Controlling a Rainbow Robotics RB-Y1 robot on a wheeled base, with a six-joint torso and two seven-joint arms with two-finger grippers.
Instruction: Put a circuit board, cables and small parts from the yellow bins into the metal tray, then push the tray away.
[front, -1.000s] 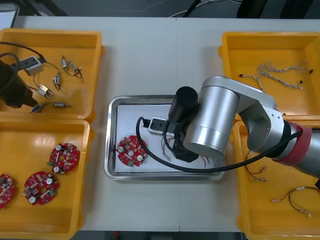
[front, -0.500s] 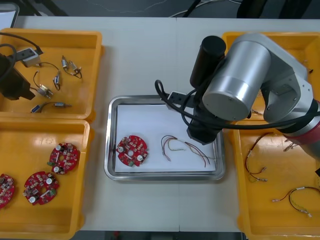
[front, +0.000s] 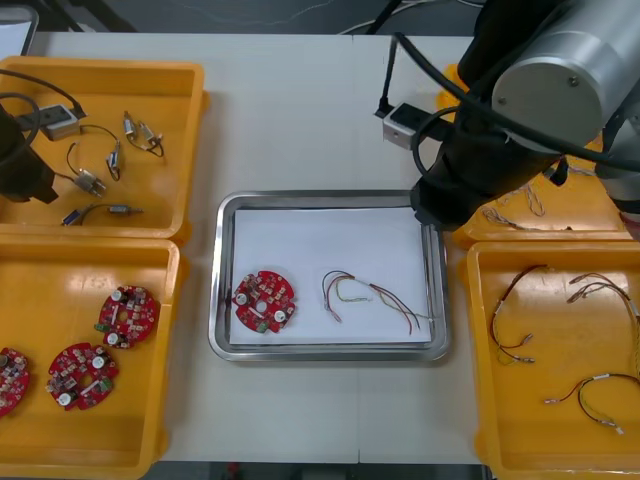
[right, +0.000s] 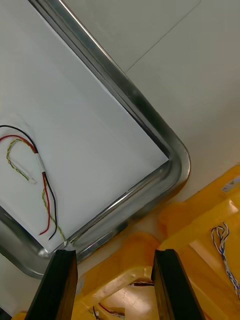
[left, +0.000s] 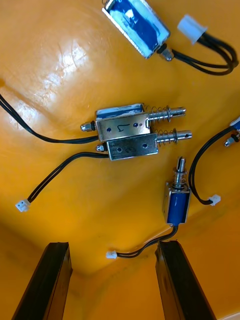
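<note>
The metal tray, white inside, holds a round red circuit board and a red and yellow cable. My right gripper hovers over the tray's far right corner, beside the bins. It is open with nothing between its fingers, and the cable lies beyond them on the white inside. My left gripper hangs open at the far left bin's left side. Several small metal parts with black leads lie on the bin floor beyond its fingers.
The far left yellow bin holds small metal parts. Red boards lie in the near left bin. Blue and white cables are in the far right bin, red and yellow cables in the near right bin.
My right arm has lifted off the tray and swung back to the right, leaving the red and yellow cable lying there. The left gripper has shifted slightly in its bin.
</note>
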